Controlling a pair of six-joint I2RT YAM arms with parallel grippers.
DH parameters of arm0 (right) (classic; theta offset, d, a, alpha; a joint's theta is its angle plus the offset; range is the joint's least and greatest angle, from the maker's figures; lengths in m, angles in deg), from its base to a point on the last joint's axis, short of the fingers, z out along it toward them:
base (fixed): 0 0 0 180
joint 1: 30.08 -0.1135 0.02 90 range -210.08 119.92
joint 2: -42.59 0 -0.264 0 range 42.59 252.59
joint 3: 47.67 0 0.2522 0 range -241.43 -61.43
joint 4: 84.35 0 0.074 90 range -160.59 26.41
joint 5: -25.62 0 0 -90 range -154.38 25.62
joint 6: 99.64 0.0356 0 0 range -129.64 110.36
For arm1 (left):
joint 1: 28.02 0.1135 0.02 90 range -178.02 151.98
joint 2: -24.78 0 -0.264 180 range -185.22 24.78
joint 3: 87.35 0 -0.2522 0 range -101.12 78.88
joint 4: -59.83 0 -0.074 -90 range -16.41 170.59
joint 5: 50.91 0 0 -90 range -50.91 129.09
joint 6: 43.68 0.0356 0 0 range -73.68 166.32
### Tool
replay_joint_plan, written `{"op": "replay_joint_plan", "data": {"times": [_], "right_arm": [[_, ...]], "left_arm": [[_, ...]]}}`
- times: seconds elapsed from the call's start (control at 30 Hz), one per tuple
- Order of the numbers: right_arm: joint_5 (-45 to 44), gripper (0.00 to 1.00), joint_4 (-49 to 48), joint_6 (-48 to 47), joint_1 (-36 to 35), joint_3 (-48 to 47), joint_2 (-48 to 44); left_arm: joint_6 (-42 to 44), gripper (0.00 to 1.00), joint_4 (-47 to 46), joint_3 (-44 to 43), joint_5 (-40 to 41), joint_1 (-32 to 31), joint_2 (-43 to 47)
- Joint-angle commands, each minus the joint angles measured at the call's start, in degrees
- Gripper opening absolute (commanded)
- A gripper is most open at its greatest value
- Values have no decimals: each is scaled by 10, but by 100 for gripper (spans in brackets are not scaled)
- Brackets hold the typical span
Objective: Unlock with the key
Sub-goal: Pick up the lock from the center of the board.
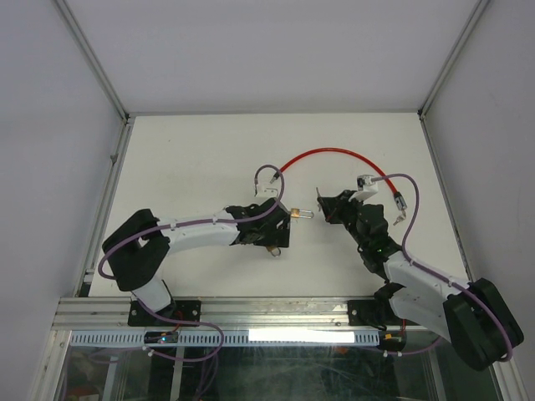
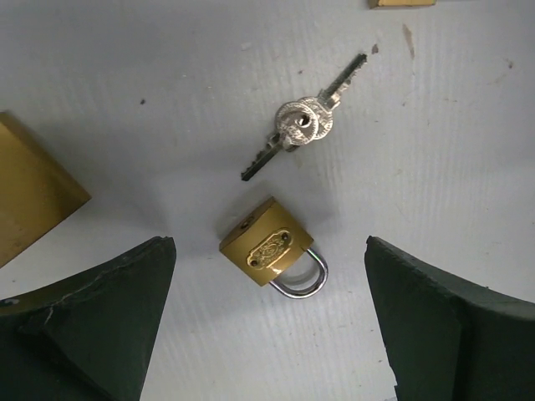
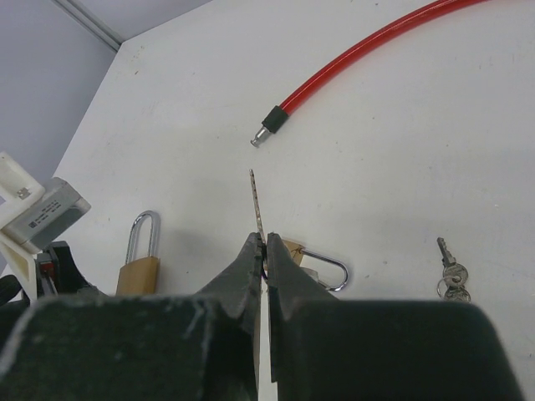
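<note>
A small brass padlock (image 2: 261, 242) lies flat on the white table, shackle toward the camera, between the wide-open fingers of my left gripper (image 2: 268, 241), which touch nothing. In the right wrist view another padlock (image 3: 328, 266) is half hidden behind my right gripper (image 3: 264, 241). That gripper is shut on a single key (image 3: 256, 205), blade pointing forward and away from the fingertips. From above, the right gripper (image 1: 324, 203) holds the key a short way right of the left gripper (image 1: 287, 225).
A larger brass padlock (image 2: 29, 196) lies left of the small one, also seen as the larger padlock (image 3: 138, 271). A bunch of spare keys (image 2: 303, 124) lies just beyond the small padlock. A red cable (image 1: 330, 154) arcs across the table behind both grippers.
</note>
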Motion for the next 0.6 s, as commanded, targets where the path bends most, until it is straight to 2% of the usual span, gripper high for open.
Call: {"op": "replay_joint_plan", "data": {"times": [0.0,0.23,0.37,0.57], "right_arm": [[13,0,-50,8,4,-2,7],[22,0,-52,8,6,-3,8],[29,0,-54,8,7,-3,9],[33,0,-53,8,8,-3,9]], "left_arm": [[-31,99,35,-13,40,22,47],[-68,99,56,-10,25,75,92],[-99,94,106,-22,33,106,88],[-119,94,152,-34,34,155,62]]}}
